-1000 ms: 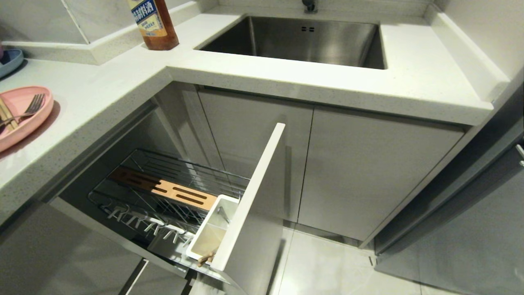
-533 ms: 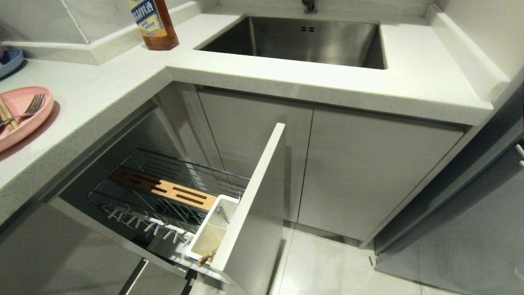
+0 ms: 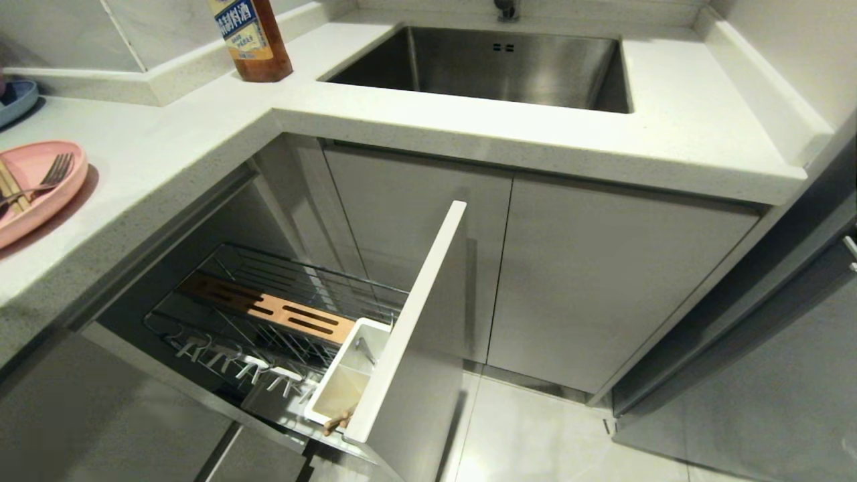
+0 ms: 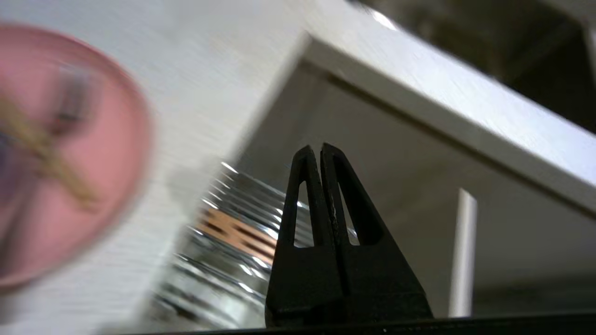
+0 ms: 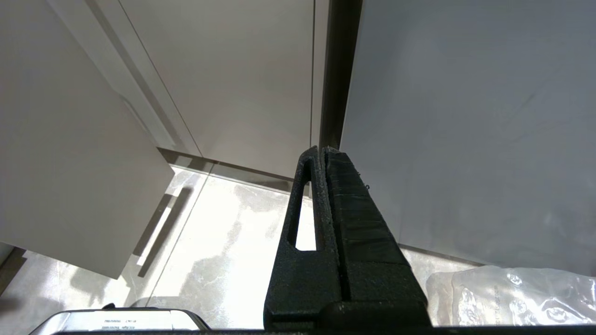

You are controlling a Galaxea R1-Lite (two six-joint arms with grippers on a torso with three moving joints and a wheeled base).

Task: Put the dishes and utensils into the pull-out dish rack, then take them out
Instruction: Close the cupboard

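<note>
The pale-pink plate (image 3: 40, 201) lies on the counter at the far left, with the silver fork (image 3: 50, 175) and the wooden chopsticks (image 3: 8, 191) on it. Below the counter, the pull-out dish rack (image 3: 294, 274) is drawn out, showing its wooden strip (image 3: 281, 311), white utensil cup (image 3: 348, 381) and pale front panel (image 3: 415, 321). Neither arm shows in the head view. In the left wrist view, my left gripper (image 4: 321, 149) is shut and empty in the air, with the rack (image 4: 233, 232) beyond it and the blurred plate (image 4: 102, 167) off to one side. My right gripper (image 5: 321, 150) is shut and empty, parked near the floor.
A brown sauce bottle (image 3: 251, 40) stands at the counter's back corner beside the steel sink (image 3: 495, 67). A blue dish rim (image 3: 15, 100) peeks in at the far left. Closed cabinet doors (image 3: 602, 281) stand right of the rack. A clear plastic bag (image 5: 512, 298) lies on the floor.
</note>
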